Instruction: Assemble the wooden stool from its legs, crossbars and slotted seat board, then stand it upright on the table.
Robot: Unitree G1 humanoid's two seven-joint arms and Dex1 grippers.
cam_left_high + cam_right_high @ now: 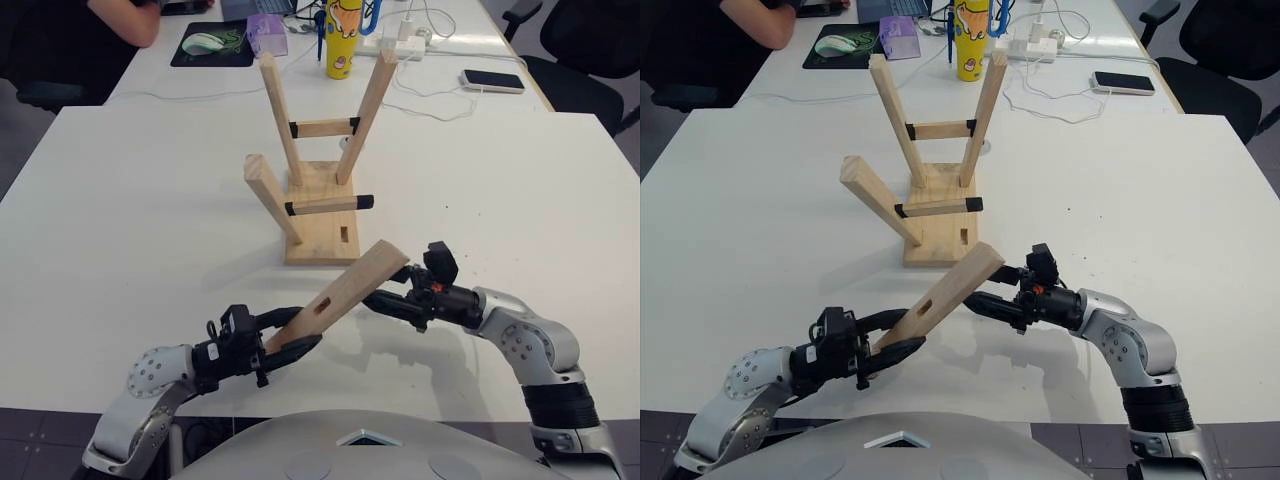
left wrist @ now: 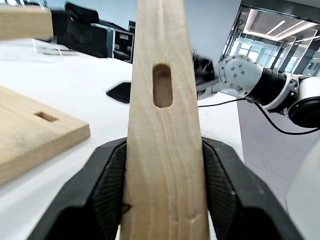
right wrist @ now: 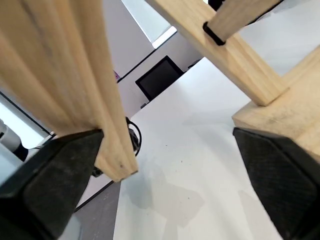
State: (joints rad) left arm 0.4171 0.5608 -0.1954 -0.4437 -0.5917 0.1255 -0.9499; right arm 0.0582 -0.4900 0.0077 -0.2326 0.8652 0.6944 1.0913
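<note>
The part-built stool lies upside down mid-table: a slotted seat board carrying three legs, two upright and one leaning left, with one crossbar joining two legs and another on the third leg, its far end free. A loose fourth leg with an oval slot slants up to the right near the table's front edge. My left gripper is shut on its lower end. My right gripper is open at the leg's upper end, its fingers wide apart, one beside the leg.
On the far desk stand a yellow cup, a purple box, a mouse on a dark pad, a power strip with cables and a phone. White tabletop spreads on both sides of the stool.
</note>
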